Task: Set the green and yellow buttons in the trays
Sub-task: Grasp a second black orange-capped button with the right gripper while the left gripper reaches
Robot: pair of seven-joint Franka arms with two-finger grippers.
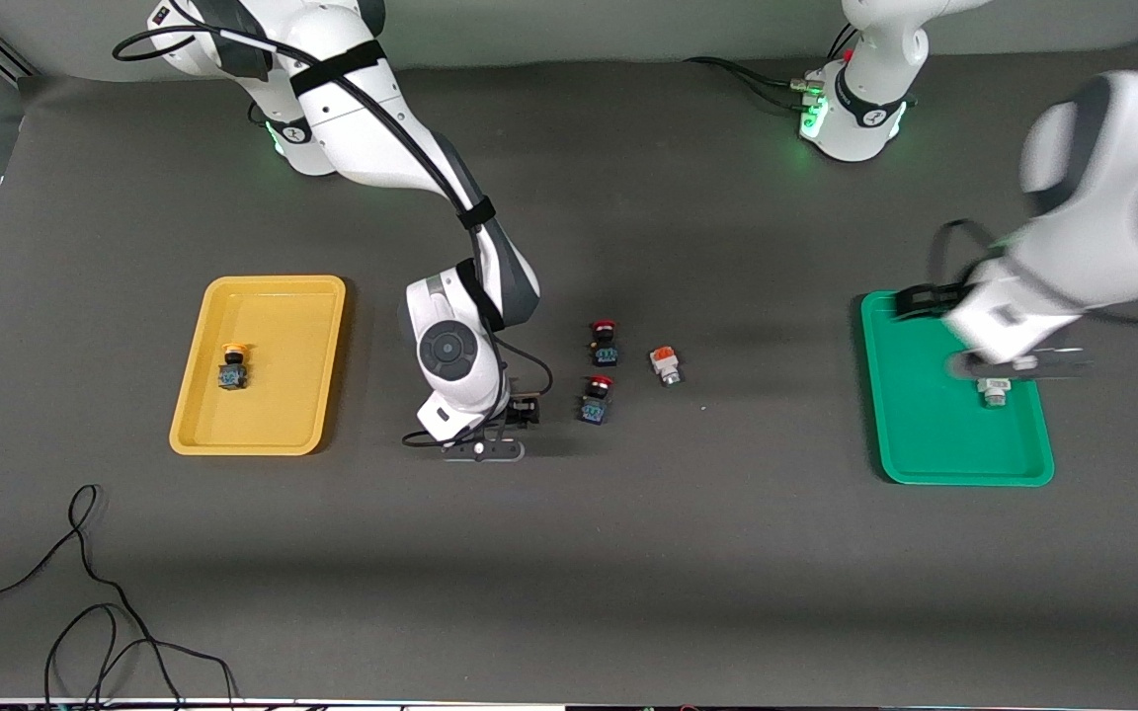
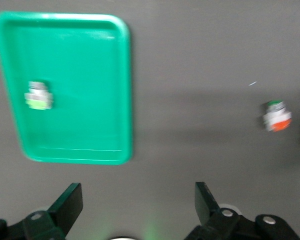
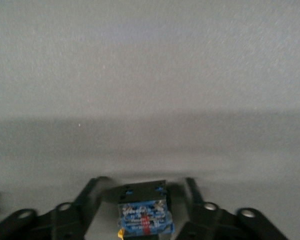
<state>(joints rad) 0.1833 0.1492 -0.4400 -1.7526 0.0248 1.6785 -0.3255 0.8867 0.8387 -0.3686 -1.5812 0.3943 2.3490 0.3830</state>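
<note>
The yellow tray (image 1: 258, 365) lies toward the right arm's end and holds one yellow-capped black button (image 1: 232, 366). The green tray (image 1: 959, 395) lies toward the left arm's end and holds the pale-green-topped button (image 1: 994, 393), which also shows in the left wrist view (image 2: 38, 95) in the green tray (image 2: 105, 75). My right gripper (image 1: 485, 451) is low at the table's middle. In the right wrist view the right gripper (image 3: 143, 180) is closing on a black button with a blue label and a yellow cap edge (image 3: 142, 215). My left gripper (image 1: 1014, 363) hangs open and empty over the green tray, and shows open in the left wrist view (image 2: 138, 205).
Two red-capped black buttons (image 1: 605, 341) (image 1: 597, 398) and a white-grey button with an orange top (image 1: 666, 364) sit on the table's middle, beside the right gripper. Black cables (image 1: 85, 592) lie near the front camera at the right arm's end.
</note>
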